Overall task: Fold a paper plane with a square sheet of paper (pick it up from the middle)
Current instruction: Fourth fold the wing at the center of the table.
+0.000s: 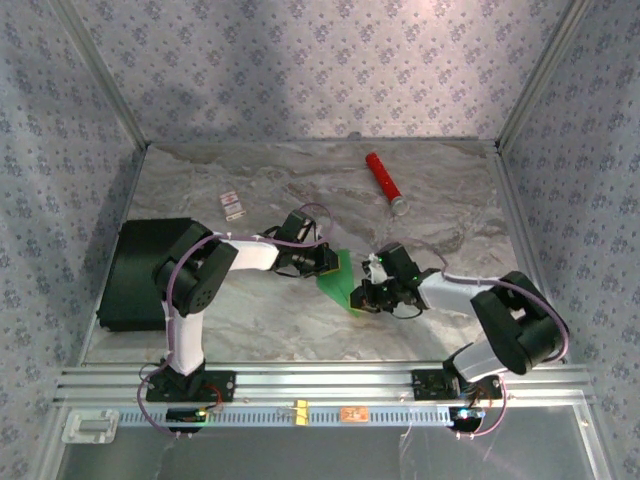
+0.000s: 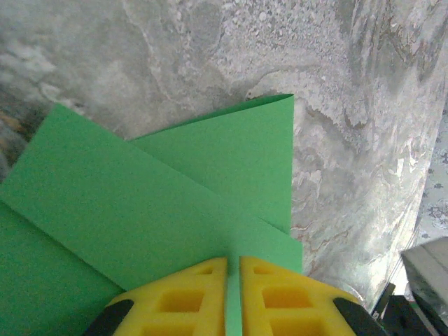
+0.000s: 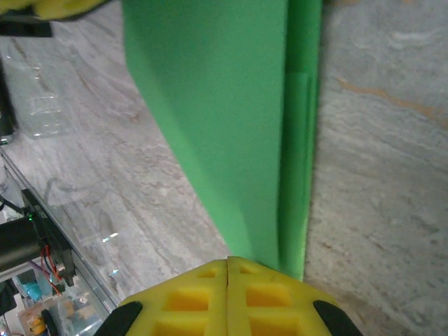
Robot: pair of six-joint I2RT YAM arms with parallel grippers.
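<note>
Grey marble table point(image 1: 270, 330); at the centre of the overhead frame the square sheet of paper point(image 1: 341, 278), bright green and creased into overlapping flaps, lies between two arms, its long axis running roughly top to bottom. The left gripper point(image 1: 322, 262) is slightly open at its upper-left edge. The right gripper point(image 1: 362, 292), equally near, pinches the lower-right edge, though how much paper it catches is hard to tell

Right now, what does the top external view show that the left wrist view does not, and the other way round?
Top external view: the red cylinder, the black flat box and the small white card. Left wrist view: overlapping flaps of the bright green folded paper sheet, beneath the slightly open yellow left jaws. Shared: that sheet and the grey marbled table.
</note>
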